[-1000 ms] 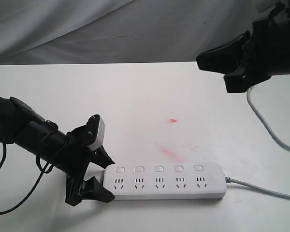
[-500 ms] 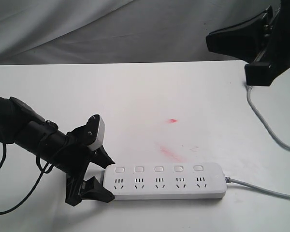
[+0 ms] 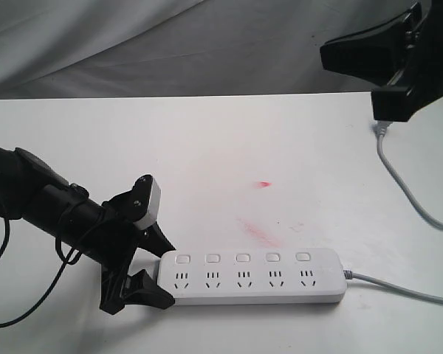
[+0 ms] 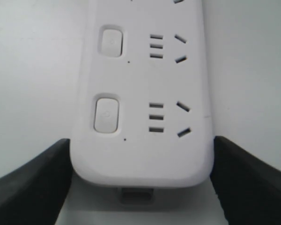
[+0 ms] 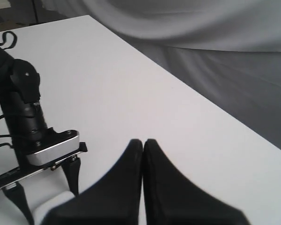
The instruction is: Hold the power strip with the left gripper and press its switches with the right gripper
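Note:
The long white power strip (image 3: 258, 276) lies flat near the table's front edge. A row of square switches (image 3: 242, 257) runs above its sockets. My left gripper (image 3: 165, 278) is clamped on the strip's left end, one black finger on each long side. The left wrist view shows that end (image 4: 140, 159) between the fingers (image 4: 33, 187), with the nearest switch (image 4: 106, 114) untouched. My right gripper (image 3: 326, 59) hangs high at the back right, far from the strip. Its fingertips are pressed together (image 5: 143, 142) with nothing in them.
The strip's grey cord (image 3: 406, 291) runs off to the right. A second grey cable (image 3: 406, 192) curves down the table's right side below the right arm. Red smears (image 3: 260, 230) mark the white tabletop. Grey cloth hangs behind the table.
The right gripper has risen and drawn back toward the upper right; most of that move came early in the second. The left gripper and the strip have not moved.

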